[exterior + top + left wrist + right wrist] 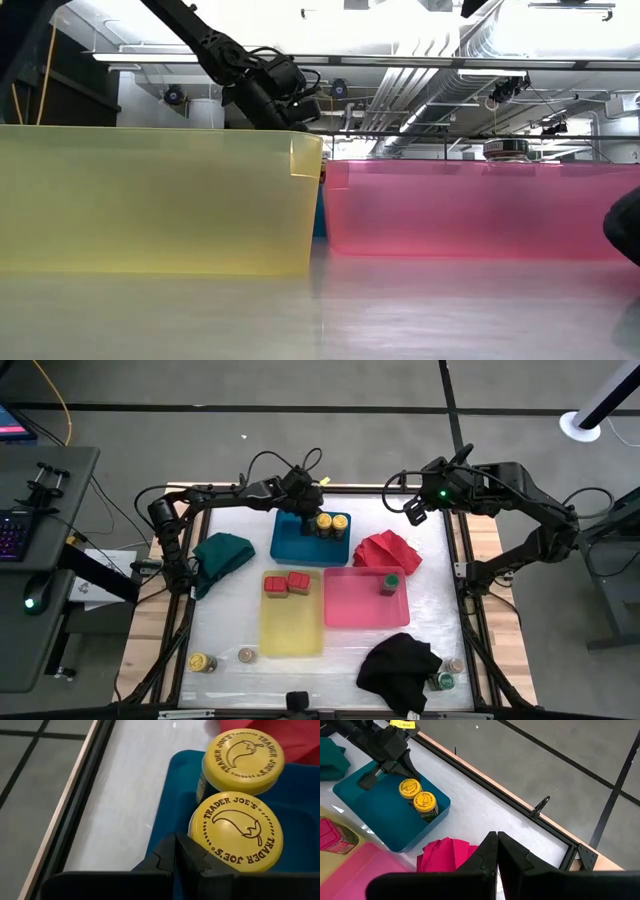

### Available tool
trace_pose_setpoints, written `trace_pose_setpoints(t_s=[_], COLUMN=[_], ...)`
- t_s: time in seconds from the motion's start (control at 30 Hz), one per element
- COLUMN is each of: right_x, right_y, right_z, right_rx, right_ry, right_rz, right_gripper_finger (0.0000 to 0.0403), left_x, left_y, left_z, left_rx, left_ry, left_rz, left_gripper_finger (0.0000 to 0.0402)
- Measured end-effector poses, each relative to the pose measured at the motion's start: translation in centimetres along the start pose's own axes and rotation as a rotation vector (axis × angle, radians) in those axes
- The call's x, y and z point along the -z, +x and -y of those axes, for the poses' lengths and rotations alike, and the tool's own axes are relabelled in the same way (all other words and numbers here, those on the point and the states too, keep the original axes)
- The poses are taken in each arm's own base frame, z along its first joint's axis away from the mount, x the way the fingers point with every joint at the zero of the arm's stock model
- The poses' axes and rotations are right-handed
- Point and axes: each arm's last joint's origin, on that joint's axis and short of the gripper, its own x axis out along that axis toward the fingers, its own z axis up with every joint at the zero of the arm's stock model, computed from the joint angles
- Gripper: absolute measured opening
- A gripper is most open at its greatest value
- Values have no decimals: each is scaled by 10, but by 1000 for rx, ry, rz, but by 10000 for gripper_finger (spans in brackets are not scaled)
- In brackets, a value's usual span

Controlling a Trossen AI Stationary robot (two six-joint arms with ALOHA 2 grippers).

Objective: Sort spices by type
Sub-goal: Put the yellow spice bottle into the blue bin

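Two yellow-lidded jars [328, 523] are grouped in the blue tray [290, 544] near the worktop's far edge, sorted by type. The left tool [176, 851], fingers together and empty, hangs beside them; the right tool [497, 845], closed, waits by the far-right corner.

Bright overhead light glares off the table [420, 310]; foreground blurred.

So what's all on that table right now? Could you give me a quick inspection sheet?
Surface: pale table in a wooden frame.
Job's things: two yellow-lidded jars in the blue tray; two red-lidded jars in the yellow tray; one green-lidded jar in the pink tray; loose jars near the front corners.
Clutter: green cloth, red cloth, black cloth.
Grippers: left gripper over the blue tray, jaws shut; right gripper beyond the red cloth, jaws shut.
Cables: looped on both arms.
Surroundings: desk with keyboard.
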Motion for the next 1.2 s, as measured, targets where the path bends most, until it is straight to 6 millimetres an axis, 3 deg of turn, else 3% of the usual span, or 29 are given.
trace_pose_setpoints(t_s=[0.23, 0.57, 0.73, 0.87, 1.0, 1.2], right_x=[0, 0, 0, 0, 0, -4], right_y=[0, 0, 0, 0, 0, 0], right_z=[0, 0, 0, 0, 0, -2], right_rx=[0, 0, 0, 1, 9, -10], right_ry=[0, 0, -2, -27, -59, -128], right_rz=[0, 0, 0, 1, 7, 45], right_gripper_finger=[0, 0, 0, 0, 0, 0], left_x=[-1, 0, 0, -1, -1, -11], left_y=[0, 0, -5, -19, -37, -61], left_z=[1, -3, -10, -13, -7, 27], left_rx=[52, -50, -208, -245, -205, 0], left_ry=[24, 53, 53, -7, -195, -354], left_rz=[23, -13, -60, -72, -101, -109], left_gripper_finger=[0, 0, 0, 0, 0, 0])
